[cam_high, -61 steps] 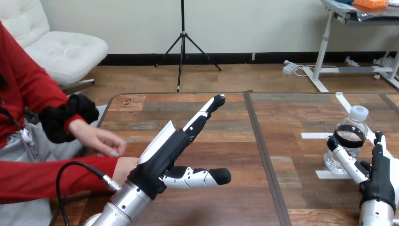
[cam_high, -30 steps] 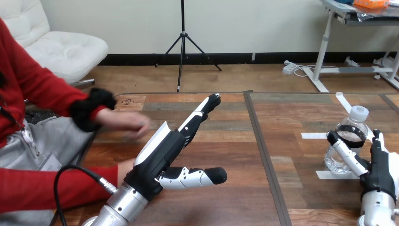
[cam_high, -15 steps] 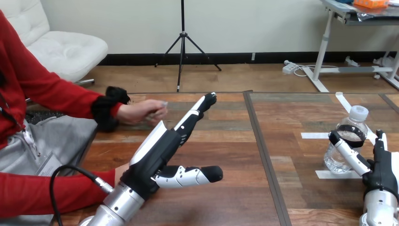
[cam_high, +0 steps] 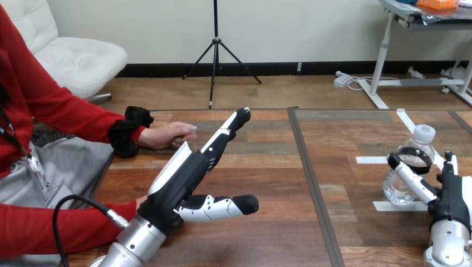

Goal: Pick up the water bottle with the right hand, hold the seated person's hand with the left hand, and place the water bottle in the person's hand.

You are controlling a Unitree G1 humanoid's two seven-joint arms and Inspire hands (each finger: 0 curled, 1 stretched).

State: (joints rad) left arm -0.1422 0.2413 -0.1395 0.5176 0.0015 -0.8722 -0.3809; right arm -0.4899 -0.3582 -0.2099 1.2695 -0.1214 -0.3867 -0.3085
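water bottle [cam_high: 414, 157] stands upright on the worktop [cam_high: 345, 133] at my right side, white cap on top and a dark band round its upper body. it sits among white tape strips [cam_high: 372, 160] stuck to the wood. my right hand [cam_high: 450, 203] is up against it from the near side. the thumb reaches up and across the front of the bottle's lower half, and the fingers [cam_high: 453, 165] stand straight at the bottle's right, so the bottle sits between thumb and fingers. nothing is closed round it and the bottle's base is on the wood. whether the thumb actually touches the plastic i cannot tell.

my left hand [cam_high: 181, 183] is raised over the left half of the worktop, well apart from the bottle. it is spread wide and holds nothing: fingers run out straight toward the far side and the thumb sticks out to the right.

the person's hand [cam_high: 170, 135] lies on the worktop at the left edge, loosely closed, just beside and beyond my left hand's fingers. from here i cannot tell if the two touch. my fingers are not wrapped round it.
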